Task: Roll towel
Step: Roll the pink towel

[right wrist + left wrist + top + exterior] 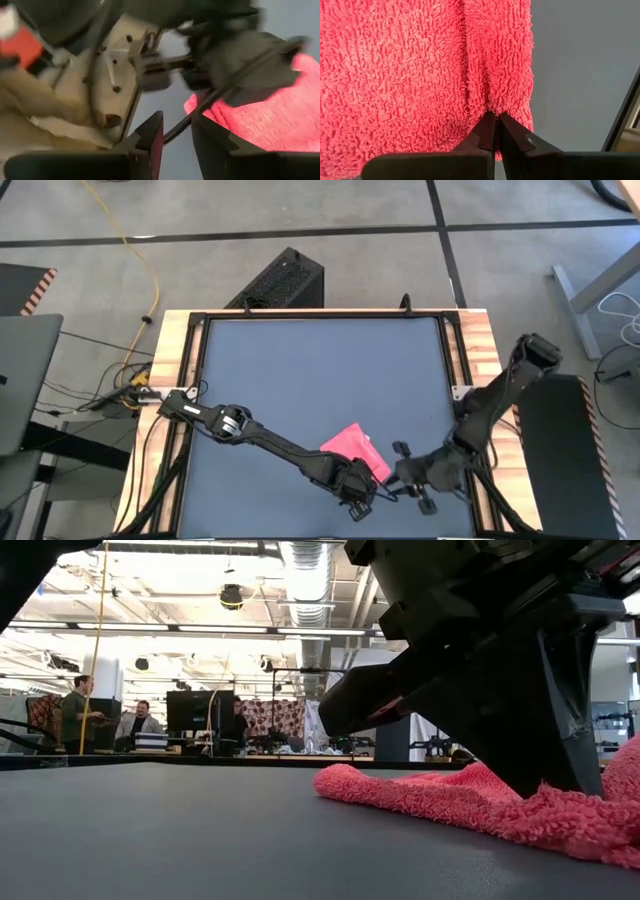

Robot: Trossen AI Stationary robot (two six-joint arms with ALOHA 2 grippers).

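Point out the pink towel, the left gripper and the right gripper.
towel [350,444]: high view, on its exposed pink middle.
left gripper [496,131]: left wrist view, where its shut fingertips pinch the towel's edge.
right gripper [176,134]: right wrist view, in the gap between its two dark fingers.

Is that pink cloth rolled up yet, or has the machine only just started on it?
Only just started. The towel lies rumpled near the table's front edge, with no roll visible. In hand: the left end effector is shut on the towel's edge. The right end effector sits close beside it with its fingers apart, holding nothing. Left to do: practically all of the rolling.
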